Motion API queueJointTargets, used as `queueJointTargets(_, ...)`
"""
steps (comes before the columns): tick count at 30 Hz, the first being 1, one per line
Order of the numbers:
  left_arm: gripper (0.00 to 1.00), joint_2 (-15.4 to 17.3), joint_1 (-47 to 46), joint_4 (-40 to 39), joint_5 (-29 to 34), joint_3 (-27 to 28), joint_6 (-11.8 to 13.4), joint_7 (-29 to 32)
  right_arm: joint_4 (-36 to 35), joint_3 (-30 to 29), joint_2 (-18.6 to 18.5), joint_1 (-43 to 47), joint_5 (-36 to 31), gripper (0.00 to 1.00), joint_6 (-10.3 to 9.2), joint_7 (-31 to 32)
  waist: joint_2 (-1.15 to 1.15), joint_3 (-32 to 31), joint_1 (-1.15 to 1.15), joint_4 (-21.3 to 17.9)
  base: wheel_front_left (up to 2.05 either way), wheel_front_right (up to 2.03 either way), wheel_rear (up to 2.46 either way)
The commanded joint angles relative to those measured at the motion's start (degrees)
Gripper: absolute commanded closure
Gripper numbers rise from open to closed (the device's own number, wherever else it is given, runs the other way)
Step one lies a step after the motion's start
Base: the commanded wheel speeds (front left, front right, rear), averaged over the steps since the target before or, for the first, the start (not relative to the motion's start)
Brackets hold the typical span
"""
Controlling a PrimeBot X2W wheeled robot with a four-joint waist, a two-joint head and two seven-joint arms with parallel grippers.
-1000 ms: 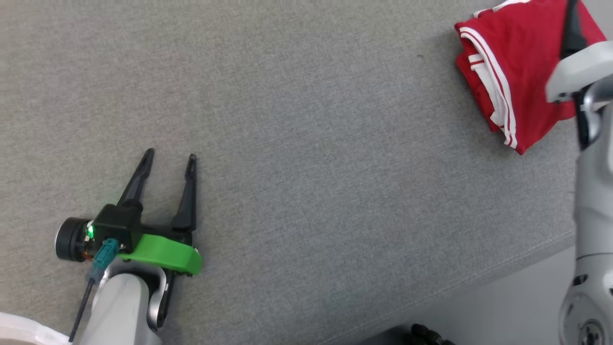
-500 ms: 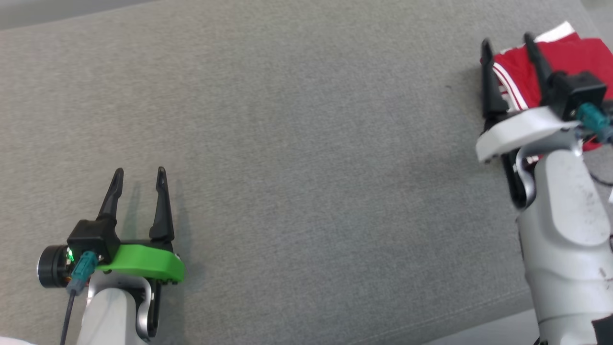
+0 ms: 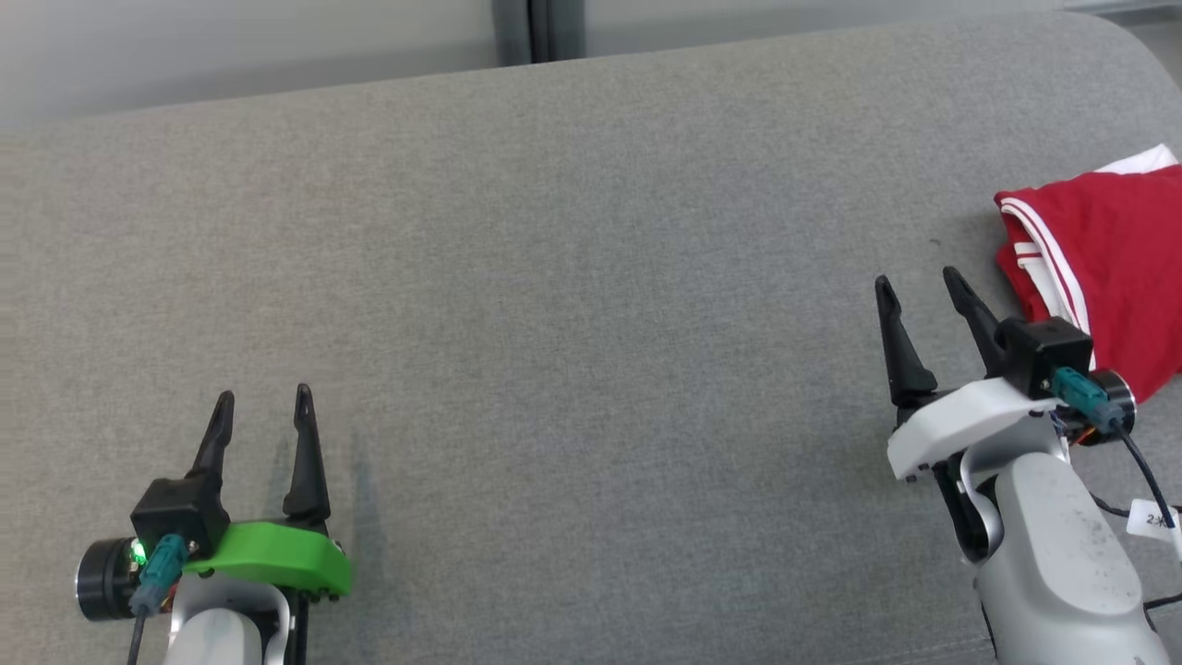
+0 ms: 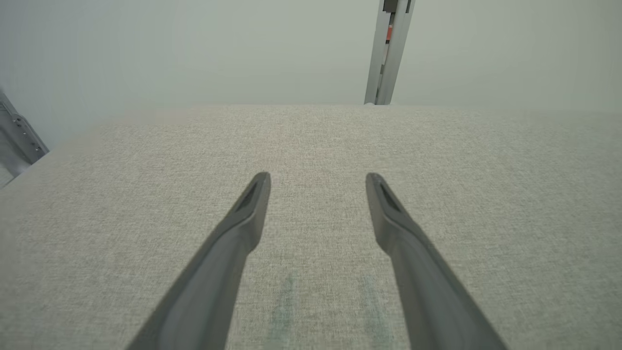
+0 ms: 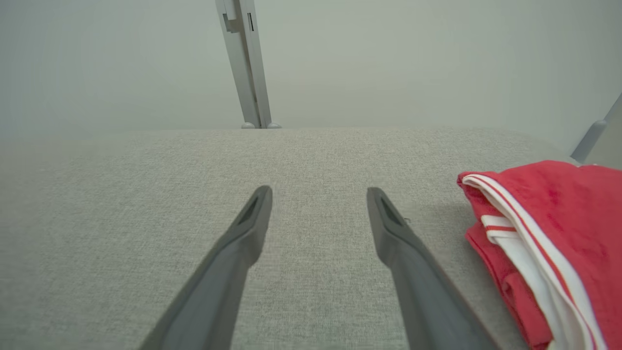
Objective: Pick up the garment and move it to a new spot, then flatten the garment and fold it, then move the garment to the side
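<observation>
Red on grey upholstery [image 3: 591,277], shows the folded garment [image 3: 1108,259] at the frame's right edge, left gripper [image 3: 263,392] and right gripper [image 3: 916,275] both spread empty, suggests every step likely done.

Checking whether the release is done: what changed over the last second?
The right gripper, open and empty, has drawn back off the red garment and now sits beside it, apart. The head view also shifted. The garment stayed folded on the grey surface; the left gripper stayed open as it moved.
</observation>
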Motion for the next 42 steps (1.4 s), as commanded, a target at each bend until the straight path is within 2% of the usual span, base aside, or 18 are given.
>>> queueJointTargets(1,0.00,0.0,1.3,0.2,0.0,0.2,0.2,0.0,-0.6,0.0,-0.3,1.7,0.4,0.00,-0.12,-0.2,0.00,-2.9,0.00,1.9,0.00,0.00,0.00)
queueJointTargets(10,0.00,-0.2,5.6,0.8,-0.9,0.5,0.2,0.0,-1.0,1.9,-0.3,7.3,2.4,0.00,-0.12,-0.3,0.00,-8.1,0.00,1.7,0.00,0.00,0.00)
queueJointTargets(19,0.00,-0.2,8.1,0.3,-3.5,-0.4,0.2,0.0,-1.7,2.3,-0.3,9.8,2.7,0.00,-0.12,-0.3,0.00,-10.2,0.00,1.5,0.00,0.00,0.00)
queueJointTargets(20,1.00,-0.3,7.6,0.4,-3.5,-0.4,0.0,0.0,-1.5,2.2,0.0,8.9,2.4,1.00,0.00,0.0,0.00,-10.2,0.00,1.5,0.00,0.00,0.00)
queueJointTargets(23,1.00,-0.6,7.7,1.8,-3.8,-0.6,0.0,0.2,-0.2,2.1,0.3,9.6,2.7,1.00,0.00,0.3,0.00,-10.2,0.00,1.5,0.00,0.00,0.00)
queueJointTargets(42,1.00,-0.5,6.2,0.0,-23.6,0.6,0.2,5.5,-3.7,0.7,0.1,11.5,23.4,1.00,-0.01,5.6,0.00,-10.5,0.00,2.0,0.00,0.00,0.00)
